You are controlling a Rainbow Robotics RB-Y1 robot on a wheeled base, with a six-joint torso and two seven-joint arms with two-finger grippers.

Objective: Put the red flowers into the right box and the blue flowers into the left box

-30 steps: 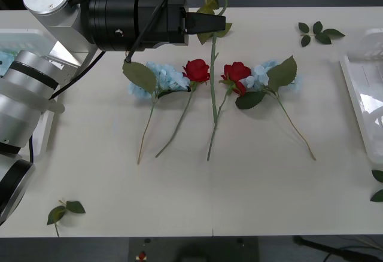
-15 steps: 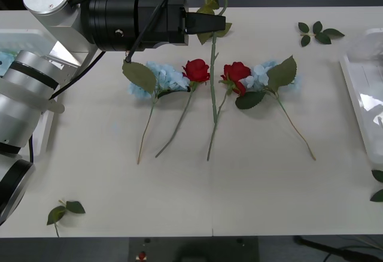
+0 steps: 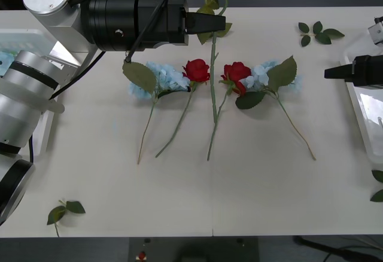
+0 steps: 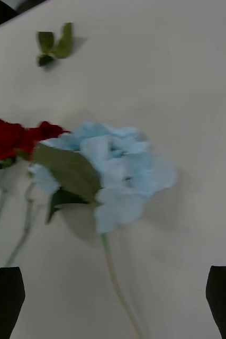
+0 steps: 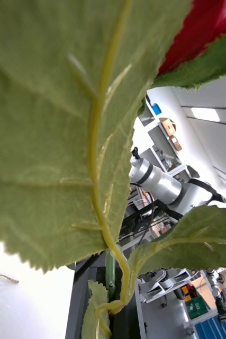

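Holding a rose stem above the row of flowers on the table, the left gripper is pinching it shut just behind the red flowers. Judging from this, the carry should be slow, keeping the dangling stem clear of that row. The right gripper is hovering with its fingers spread wide and empty, just right of the blue flowers beside the roses. The right box is lying farther right; the left box far left.
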